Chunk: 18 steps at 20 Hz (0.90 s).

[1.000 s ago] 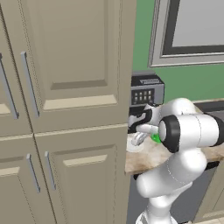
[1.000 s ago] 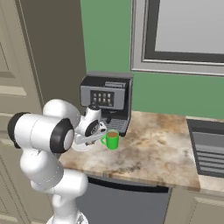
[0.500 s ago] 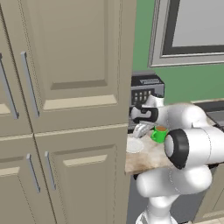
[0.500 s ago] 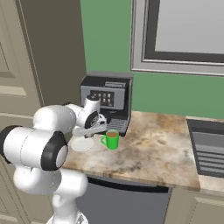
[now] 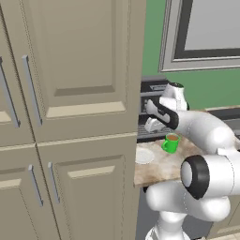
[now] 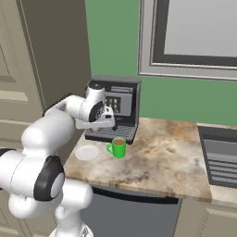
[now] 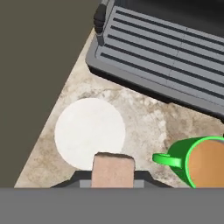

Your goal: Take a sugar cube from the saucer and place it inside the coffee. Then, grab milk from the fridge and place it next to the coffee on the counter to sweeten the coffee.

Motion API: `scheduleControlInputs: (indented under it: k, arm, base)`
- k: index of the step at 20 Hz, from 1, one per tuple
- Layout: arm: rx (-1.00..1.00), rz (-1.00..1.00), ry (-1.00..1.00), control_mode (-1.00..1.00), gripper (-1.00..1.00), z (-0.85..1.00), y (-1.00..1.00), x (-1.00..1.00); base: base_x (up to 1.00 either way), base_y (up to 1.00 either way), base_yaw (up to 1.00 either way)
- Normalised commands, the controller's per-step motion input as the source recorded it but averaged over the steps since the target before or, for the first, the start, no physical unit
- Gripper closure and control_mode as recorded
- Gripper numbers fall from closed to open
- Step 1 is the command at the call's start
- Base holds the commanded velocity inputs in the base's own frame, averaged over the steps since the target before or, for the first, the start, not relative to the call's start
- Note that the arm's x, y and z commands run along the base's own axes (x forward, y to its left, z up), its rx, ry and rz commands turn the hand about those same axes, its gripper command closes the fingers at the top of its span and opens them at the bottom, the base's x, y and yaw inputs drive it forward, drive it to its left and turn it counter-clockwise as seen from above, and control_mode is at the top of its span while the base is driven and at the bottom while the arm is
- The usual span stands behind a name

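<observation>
Sugar cube [image 7: 113,169] in end effector [image 7: 113,178] grip, above saucer [image 7: 89,131], beside coffee [image 7: 202,162].

The arm [image 6: 46,134] rises from its base, bends at the elbow and reaches forward, forearm running toward 2 o'clock in the right base view. The wrist turns the hand downward. The gripper [image 7: 113,177] points down, its jaws closed tight on the sugar cube [image 7: 113,169], which sits at 6 o'clock in the hand view, pinched between the fingertips [image 7: 81,177].
</observation>
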Motion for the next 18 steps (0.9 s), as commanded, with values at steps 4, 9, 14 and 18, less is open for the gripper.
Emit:
scheduleControlInputs:
  k: [4, 9, 14, 18]
  arm:
    - [0.00, -0.22, 0.02, -1.00, 1.00, 0.15, -0.77, -0.02]
    - [-0.02, -0.21, 0.05, -1.00, 1.00, 0.00, -0.62, -0.02]
    - [-0.03, -0.04, 0.00, -1.00, 1.00, -0.13, -0.07, 0.00]
    - [-0.06, -0.01, 0.00, -1.00, 1.00, -0.25, -0.01, 0.04]
  base:
    - [0.00, 0.00, 0.00]
    - [0.00, 0.00, 0.00]
    - [0.00, 0.00, 0.00]
    - [0.00, 0.00, 0.00]
